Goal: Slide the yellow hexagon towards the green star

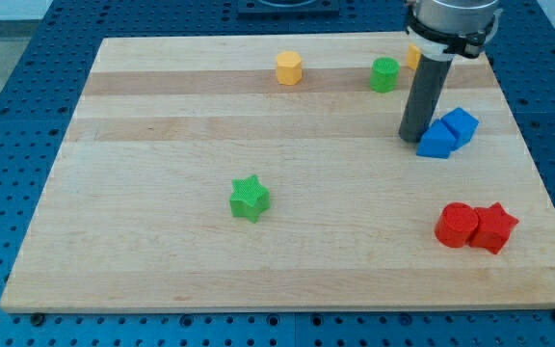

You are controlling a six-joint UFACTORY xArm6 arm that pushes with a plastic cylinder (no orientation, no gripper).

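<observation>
A: Are there jaws on this arm, and are they parted or clamped on anything?

B: There are no jaws to see. The arm ends in a straight dark rod, and my tip (412, 140) rests on the pale wooden tabletop (162, 154) near its right edge, touching or just beside the blue triangular block (436, 144). A blue cube (461, 125) sits against that block on its far side.

A: So is the rod already working on the task's block?

B: I judge not. The yellow hexagonal block (289, 68) lies well apart from my tip, near the top edge, a little right of the middle. The green star-shaped block (250, 198) lies toward the middle of the tabletop, closer to the bottom edge, with bare wood between the two.

A: Why does that placement matter?

B: To drive the hexagon toward the star, my tip would probably need to come around to the hexagon's top-edge side and push downward and slightly left.

A: Anything in the way?

B: A green cylinder block (384, 74) stands between my tip and the hexagon, so a direct sweep risks nudging it. A yellow block (411, 56), shape unclear, peeks from behind the rod near the top right corner. The red cylinder block (457, 225) and red star block (494, 227) touch each other near the bottom right corner, out of the path.
</observation>
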